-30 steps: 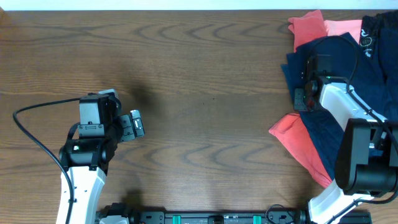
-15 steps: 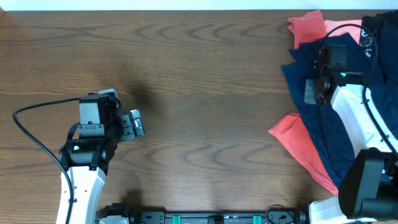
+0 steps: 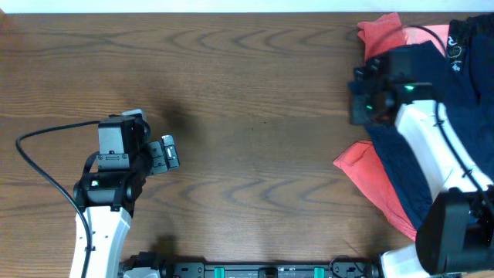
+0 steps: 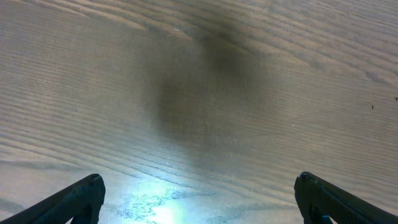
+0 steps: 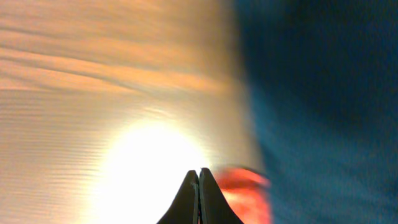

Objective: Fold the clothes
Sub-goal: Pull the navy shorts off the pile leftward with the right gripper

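The clothes lie in a pile at the right edge of the table: a dark navy garment [image 3: 401, 166], coral-red pieces at the front [image 3: 369, 177] and back [image 3: 382, 35], and a black one with white print [image 3: 457, 48]. My right gripper [image 3: 356, 99] hovers at the pile's left edge. In the right wrist view it [image 5: 199, 172] is shut with nothing between its fingers, above bare wood, with navy fabric [image 5: 323, 93] and coral fabric [image 5: 245, 194] to its right. My left gripper [image 3: 168, 153] is open and empty above bare wood [image 4: 198, 180] at the left.
The wooden table [image 3: 255, 116] stretches between the two arms. A black cable [image 3: 35, 166] loops left of the left arm. The right arm's white link [image 3: 421, 127] lies over the navy garment. A light wall strip runs along the back edge.
My right gripper has moved from over the navy garment to the left, out to the pile's left edge. The left arm has not moved.
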